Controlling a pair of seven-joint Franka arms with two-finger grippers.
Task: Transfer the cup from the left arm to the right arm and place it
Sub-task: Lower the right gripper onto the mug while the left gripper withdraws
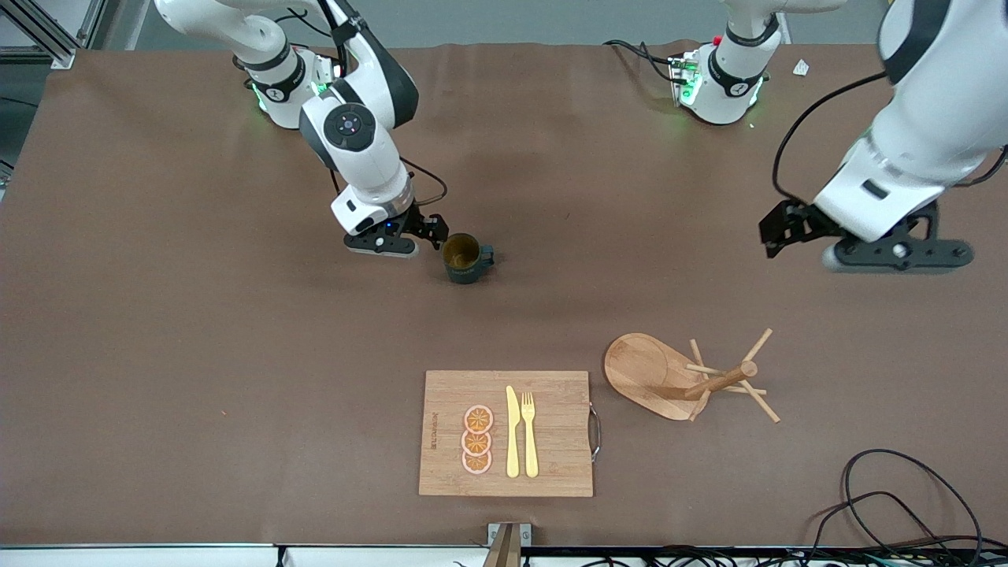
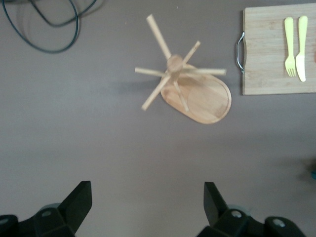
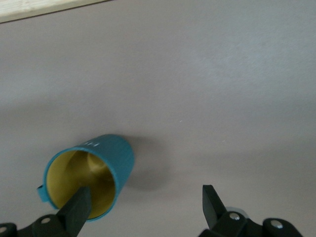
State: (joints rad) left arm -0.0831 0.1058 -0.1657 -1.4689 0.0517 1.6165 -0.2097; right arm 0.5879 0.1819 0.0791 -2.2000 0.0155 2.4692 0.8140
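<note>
The cup [image 1: 466, 258] is a dark teal mug with a mustard inside. It stands upright on the brown table [image 1: 197, 315], its handle toward the left arm's end. My right gripper [image 1: 428, 231] is open and empty, low beside the cup on the right arm's side. In the right wrist view the cup [image 3: 91, 173] lies by one fingertip [image 3: 79, 210], outside the gap of the right gripper [image 3: 145, 200]. My left gripper [image 1: 780, 230] is open and empty, up over bare table at the left arm's end. It also shows in the left wrist view [image 2: 147, 197].
A wooden mug tree [image 1: 685, 378] on an oval base stands nearer the front camera than the cup. A bamboo cutting board [image 1: 551, 465] beside it carries orange slices, a yellow knife and a yellow fork. Black cables [image 1: 890, 504] lie at the table's front corner.
</note>
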